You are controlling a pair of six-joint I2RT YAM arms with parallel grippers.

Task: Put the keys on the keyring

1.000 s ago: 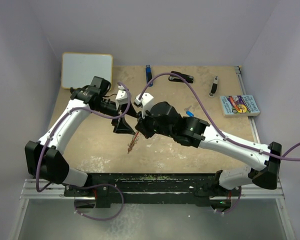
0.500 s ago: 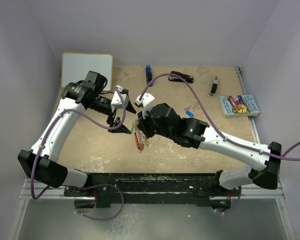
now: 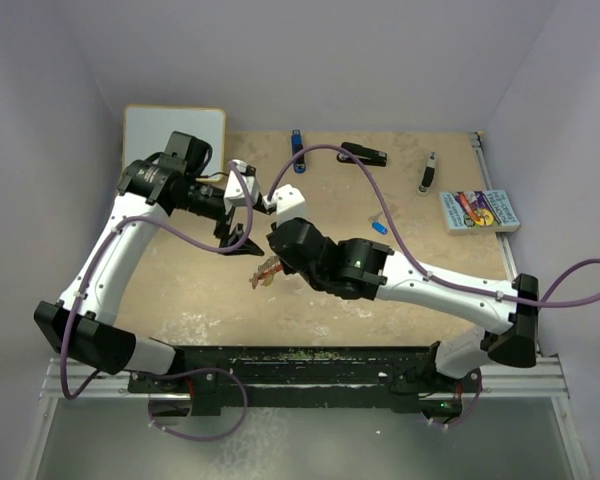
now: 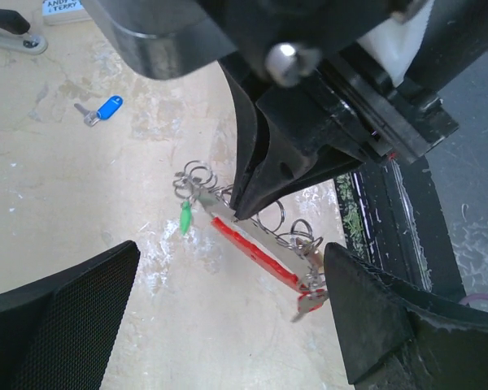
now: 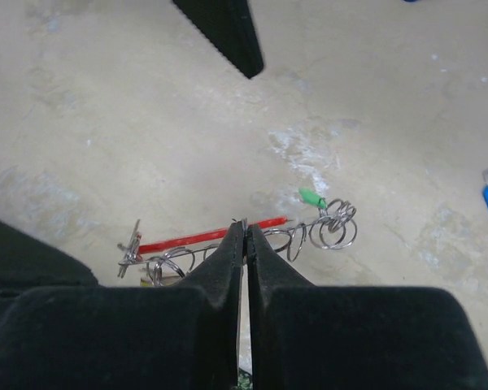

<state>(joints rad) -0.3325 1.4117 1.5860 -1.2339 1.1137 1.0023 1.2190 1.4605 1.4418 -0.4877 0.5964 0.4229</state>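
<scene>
Midway, the right gripper (image 5: 244, 231) pinches the keyring (image 5: 197, 238), well above the table (image 5: 106, 122); the left gripper (image 3: 239, 241) gapes alongside. A green-tagged key (image 4: 185, 218) hangs on it; the blue-tagged key (image 4: 107, 107) lies apart, unthreaded.
</scene>
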